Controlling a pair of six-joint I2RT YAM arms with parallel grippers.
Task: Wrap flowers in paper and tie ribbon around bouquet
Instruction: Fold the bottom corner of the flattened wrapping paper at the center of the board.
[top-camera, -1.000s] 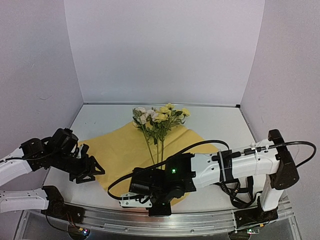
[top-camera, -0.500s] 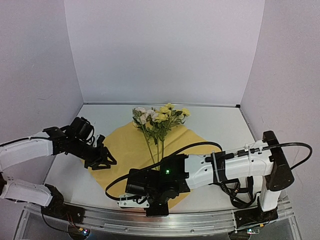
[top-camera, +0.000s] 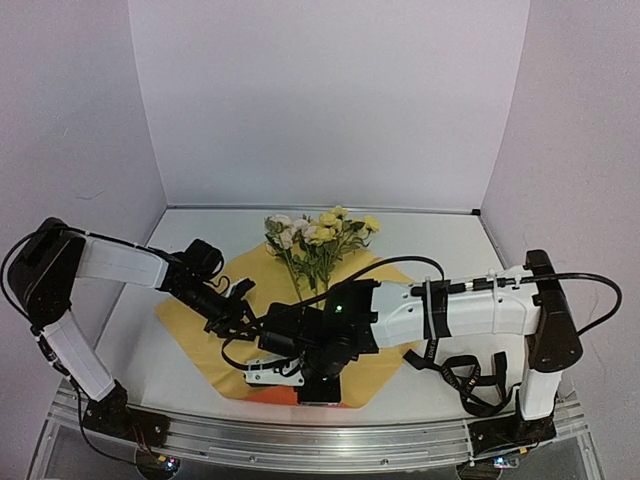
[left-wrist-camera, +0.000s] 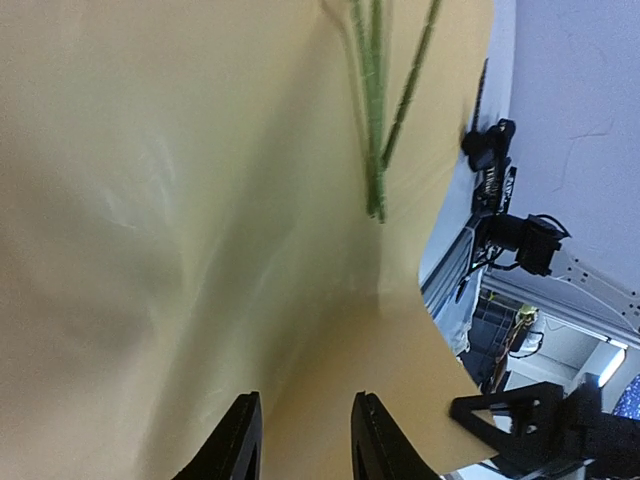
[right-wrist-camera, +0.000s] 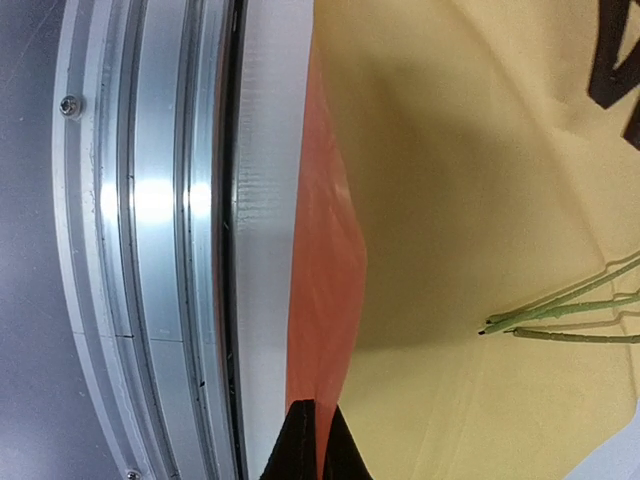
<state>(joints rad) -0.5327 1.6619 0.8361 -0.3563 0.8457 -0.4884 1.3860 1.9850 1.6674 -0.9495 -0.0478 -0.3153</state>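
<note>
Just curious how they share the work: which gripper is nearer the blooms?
Left. The left gripper hangs over the paper's left part, left of the stems and below the blooms. The right gripper is farther, at the paper's near edge, pinching it.

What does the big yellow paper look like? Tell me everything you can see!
The paper is a big thin sheet, yellow on top and bright orange underneath. It lies spread on the white table with soft wrinkles. The flower stems rest on its middle. The right end effector pinches its near edge and holds it up, so the orange side shows. The left end effector is just over its left part, fingers apart; whether it touches is unclear.
</note>
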